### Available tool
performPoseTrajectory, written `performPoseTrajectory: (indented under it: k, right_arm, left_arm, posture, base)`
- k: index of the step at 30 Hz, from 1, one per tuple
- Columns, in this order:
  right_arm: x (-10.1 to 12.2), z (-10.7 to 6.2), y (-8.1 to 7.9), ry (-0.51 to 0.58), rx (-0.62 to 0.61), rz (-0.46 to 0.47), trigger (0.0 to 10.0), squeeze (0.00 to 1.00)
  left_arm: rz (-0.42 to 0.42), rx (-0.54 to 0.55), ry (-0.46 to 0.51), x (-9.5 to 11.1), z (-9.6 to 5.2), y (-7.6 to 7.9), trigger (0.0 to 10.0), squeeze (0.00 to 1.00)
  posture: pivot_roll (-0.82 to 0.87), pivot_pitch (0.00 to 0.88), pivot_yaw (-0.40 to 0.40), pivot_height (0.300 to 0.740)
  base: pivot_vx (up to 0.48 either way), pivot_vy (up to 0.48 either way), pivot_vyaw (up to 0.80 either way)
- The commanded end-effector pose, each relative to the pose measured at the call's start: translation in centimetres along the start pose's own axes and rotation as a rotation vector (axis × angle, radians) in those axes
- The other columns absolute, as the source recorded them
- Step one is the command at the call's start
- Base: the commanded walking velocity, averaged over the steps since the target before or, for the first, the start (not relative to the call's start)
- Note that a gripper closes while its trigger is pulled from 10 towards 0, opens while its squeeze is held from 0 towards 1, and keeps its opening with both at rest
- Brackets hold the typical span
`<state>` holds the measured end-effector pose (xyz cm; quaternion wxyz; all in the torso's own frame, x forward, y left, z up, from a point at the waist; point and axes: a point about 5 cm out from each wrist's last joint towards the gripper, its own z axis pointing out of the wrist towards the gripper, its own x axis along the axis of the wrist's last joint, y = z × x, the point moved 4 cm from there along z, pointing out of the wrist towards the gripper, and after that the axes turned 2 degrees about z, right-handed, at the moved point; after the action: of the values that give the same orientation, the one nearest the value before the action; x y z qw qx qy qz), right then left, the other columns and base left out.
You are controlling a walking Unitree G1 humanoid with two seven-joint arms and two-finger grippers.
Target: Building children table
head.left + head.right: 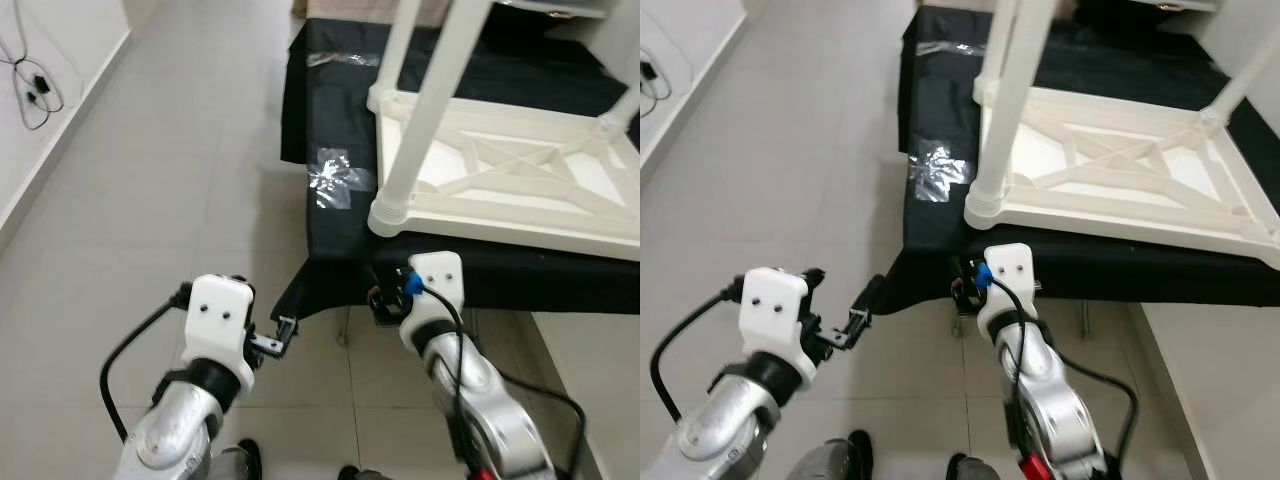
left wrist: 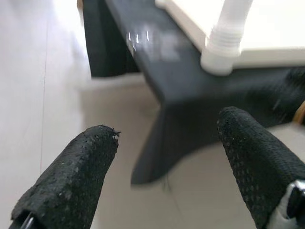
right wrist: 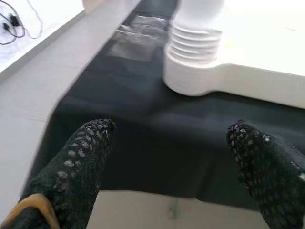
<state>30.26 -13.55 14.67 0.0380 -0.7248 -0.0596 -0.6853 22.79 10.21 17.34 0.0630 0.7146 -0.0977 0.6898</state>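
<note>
- The left gripper point(image 2: 164, 143) hangs over the grey tiled floor point(image 1: 180, 200), just short of the hanging corner of the black cloth point(image 1: 330, 250); its two black fingers point(image 2: 71, 181) are spread wide with nothing between them.
- A black cable point(image 1: 30, 80) lies coiled against the white wall at the far left of the floor.
- The black cloth covers a low platform, and a shiny patch of clear tape point(image 1: 335, 180) sits on it near its left edge.
- The right gripper point(image 3: 169, 138) is raised in front of the near edge of the cloth, pointing at the table's nearest corner; its fingers point(image 3: 78, 162) are also released, parted and holding nothing.
- The white children's table point(image 1: 520, 190) lies upside down on the cloth, its ribbed underside with crossed braces facing up.
- A white leg point(image 1: 425, 100) stands in the nearest corner socket point(image 3: 190, 71), and another leg point(image 1: 622, 110) rises at the far right corner.
</note>
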Motion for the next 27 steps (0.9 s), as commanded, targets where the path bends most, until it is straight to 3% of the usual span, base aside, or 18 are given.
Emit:
performPoseTrajectory:
  k: [1,6,8,10,11,13,14,15,17,18,24,26,27]
  right_arm:
    - [-0.3,-0.2,0.9,0.001,-0.03,0.006,10.0,0.0]
    - [-0.6,0.0,1.1,-0.005,-0.049,0.015,10.0,0.0]
    - [0.1,1.1,1.5,0.031,-0.076,0.01,10.0,0.0]
    - [0.1,1.1,1.5,0.031,-0.076,0.01,10.0,0.0]
    - [0.5,1.6,1.9,0.05,-0.093,0.007,10.0,0.0]
    - [0.5,1.6,1.9,0.05,-0.093,0.007,10.0,0.0]
    - [1.1,2.7,3.6,0.073,-0.15,0.014,10.0,0.0]
    - [1.1,2.7,3.6,0.073,-0.15,0.014,10.0,0.0]
    - [1.4,3.3,4.6,0.085,-0.186,0.011,10.0,0.0]
    - [1.4,3.3,4.6,0.085,-0.186,0.011,10.0,0.0]
    - [2.4,4.5,6.1,0.115,-0.253,0.036,10.0,0.0]
    - [2.4,4.5,6.1,0.115,-0.253,0.036,10.0,0.0]
    - [2.7,4.8,6.4,0.128,-0.268,0.037,10.0,0.0]
  left_arm:
    - [0.011,0.033,-0.022,-0.8,-0.1,-0.3,10.0,0.0]
    - [0.022,0.093,-0.026,-1.0,-0.1,-1.3,10.0,0.0]
    - [0.051,0.207,0.023,0.3,0.4,-3.6,10.0,0.0]
    - [0.051,0.207,0.023,0.3,0.4,-3.6,10.0,0.0]
    - [0.058,0.265,0.046,0.9,0.6,-4.9,10.0,0.0]
    - [0.058,0.265,0.046,0.9,0.6,-4.9,10.0,0.0]
    - [0.082,0.393,0.081,1.9,0.3,-8.0,10.0,0.0]
    - [0.082,0.393,0.081,1.9,0.3,-8.0,10.0,0.0]
    - [0.099,0.459,0.102,2.5,0.0,-9.6,10.0,0.0]
    - [0.099,0.459,0.102,2.5,0.0,-9.6,10.0,0.0]
    - [0.177,0.584,0.171,4.5,-0.8,-13.0,10.0,0.0]
    - [0.177,0.584,0.171,4.5,-0.8,-13.0,10.0,0.0]
    - [0.194,0.606,0.19,5.2,-0.9,-13.7,10.0,0.0]
  posture:
    - [0.13,0.147,-0.066,0.74]
    - [0.13,0.13,-0.064,0.74]
    - [0.15,0.107,-0.067,0.74]
    - [0.15,0.107,-0.067,0.74]
    - [0.15,0.102,-0.068,0.74]
    - [0.15,0.102,-0.068,0.74]
    - [0.15,0.086,-0.073,0.74]
    - [0.15,0.086,-0.073,0.74]
    - [0.15,0.085,-0.076,0.74]
    - [0.15,0.085,-0.076,0.74]
    - [0.16,0.08,-0.079,0.74]
    - [0.16,0.08,-0.079,0.74]
    - [0.16,0.083,-0.085,0.74]
  base:
    - [0.0,0.0,-0.77]
    - [0.0,0.0,-0.78]
    - [0.0,0.0,-0.39]
    - [0.0,0.0,0.0]
    - [0.0,0.0,0.0]
    - [0.0,0.0,0.0]
    - [0.0,0.0,0.0]
    - [0.0,0.0,0.0]
    - [0.0,0.0,0.0]
    - [0.0,0.0,0.0]
    - [0.0,0.0,0.0]
    - [0.0,0.0,0.0]
    - [0.0,0.0,0.0]
